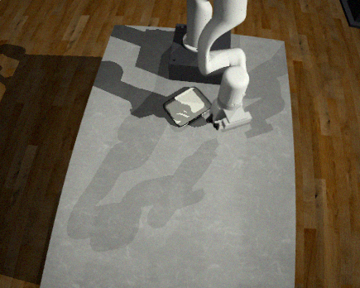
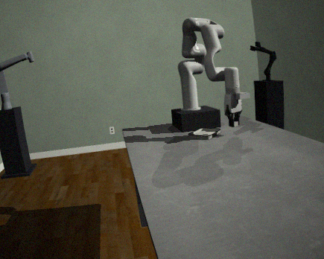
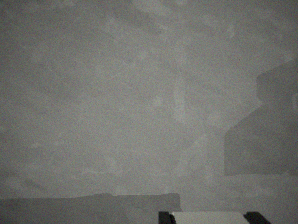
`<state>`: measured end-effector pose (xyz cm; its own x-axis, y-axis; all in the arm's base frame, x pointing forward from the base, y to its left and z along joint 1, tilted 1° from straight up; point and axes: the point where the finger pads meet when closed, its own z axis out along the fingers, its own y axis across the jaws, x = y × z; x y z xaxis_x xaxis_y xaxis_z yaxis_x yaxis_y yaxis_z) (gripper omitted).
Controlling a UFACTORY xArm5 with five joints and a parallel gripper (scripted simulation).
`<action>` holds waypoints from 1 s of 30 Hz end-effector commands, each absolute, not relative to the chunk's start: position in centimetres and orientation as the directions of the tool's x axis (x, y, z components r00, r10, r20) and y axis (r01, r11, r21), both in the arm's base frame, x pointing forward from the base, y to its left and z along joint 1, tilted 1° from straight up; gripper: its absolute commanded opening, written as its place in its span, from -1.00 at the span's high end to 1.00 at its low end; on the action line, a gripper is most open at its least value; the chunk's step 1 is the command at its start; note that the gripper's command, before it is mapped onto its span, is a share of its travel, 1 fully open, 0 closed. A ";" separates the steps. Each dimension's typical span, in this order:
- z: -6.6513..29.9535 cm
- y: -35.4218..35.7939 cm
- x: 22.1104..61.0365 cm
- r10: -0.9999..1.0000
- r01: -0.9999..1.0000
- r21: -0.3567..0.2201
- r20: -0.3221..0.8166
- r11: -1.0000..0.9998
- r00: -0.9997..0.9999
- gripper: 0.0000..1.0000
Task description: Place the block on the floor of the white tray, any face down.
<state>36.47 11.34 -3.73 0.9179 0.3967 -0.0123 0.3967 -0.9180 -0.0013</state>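
Observation:
The white tray (image 1: pixel 183 108) (image 2: pixel 205 132), shallow with a dark rim, lies on the grey table top in front of the arm's base, and its floor is bare. My gripper (image 1: pixel 214 121) (image 2: pixel 232 120) (image 3: pixel 207 218) hangs a little above the table, just to the right of the tray. It is shut on the block (image 3: pixel 207 218), a pale piece that shows between the two dark fingers at the bottom edge of the wrist view. In the top view the fingers hide the block.
The arm's black base box (image 1: pixel 182 62) (image 2: pixel 195 118) stands right behind the tray. Two black pedestals with other arms stand off the table, one at the left (image 2: pixel 11 145) and one at the right (image 2: pixel 269 104). The table's left edge (image 2: pixel 135 186) drops to a wooden floor.

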 end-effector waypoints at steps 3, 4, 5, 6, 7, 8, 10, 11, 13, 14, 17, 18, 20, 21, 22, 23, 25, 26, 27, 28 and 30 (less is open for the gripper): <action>-3.7 11.3 36.5 0.397 0.397 -0.001 -0.009 -0.918 0.918 1.00; -3.7 10.6 36.1 0.397 0.397 -0.001 -0.010 -0.918 0.918 1.00; -3.7 9.4 35.1 0.397 0.397 -0.001 -0.010 -0.918 0.918 1.00; -3.7 9.4 35.1 0.397 0.397 -0.001 -0.010 -0.918 0.918 1.00; -3.7 9.4 35.1 0.397 0.397 -0.001 -0.010 -0.918 0.918 1.00; -3.6 7.3 33.6 0.397 0.397 -0.002 -0.010 -0.918 0.918 1.00; -3.6 3.8 31.2 0.397 0.397 -0.003 -0.009 -0.918 0.918 1.00; -3.6 3.2 30.8 0.397 0.397 -0.004 -0.008 -0.918 0.918 1.00; -3.7 1.1 29.2 0.397 0.397 -0.004 -0.008 -0.918 0.918 1.00; -3.7 -0.1 28.4 0.397 0.397 -0.004 -0.008 -0.918 0.918 1.00; -3.5 -2.1 27.1 0.397 0.397 -0.004 -0.008 -0.918 0.918 1.00; -3.5 -2.1 27.1 0.397 0.397 -0.004 -0.008 -0.918 0.918 1.00; -3.5 -2.1 27.1 0.397 0.397 -0.004 -0.008 -0.918 0.918 1.00; -3.5 -2.1 27.1 0.397 0.397 -0.004 -0.008 -0.918 0.918 1.00; -3.5 -2.1 27.1 0.397 0.397 -0.004 -0.008 -0.918 0.918 1.00; -3.5 -2.1 27.1 0.397 0.397 -0.004 -0.008 -0.918 0.918 1.00; -3.5 -2.1 27.1 0.397 0.397 -0.004 -0.008 -0.918 0.918 1.00; -3.5 -2.1 27.1 0.397 0.397 -0.004 -0.008 -0.918 0.918 1.00; -3.5 -2.1 27.1 0.397 0.397 -0.004 -0.008 -0.918 0.918 1.00; -3.5 -2.1 27.1 0.397 0.397 -0.004 -0.008 -0.918 0.918 1.00; -3.5 -2.1 27.1 0.397 0.397 -0.004 -0.008 -0.918 0.918 1.00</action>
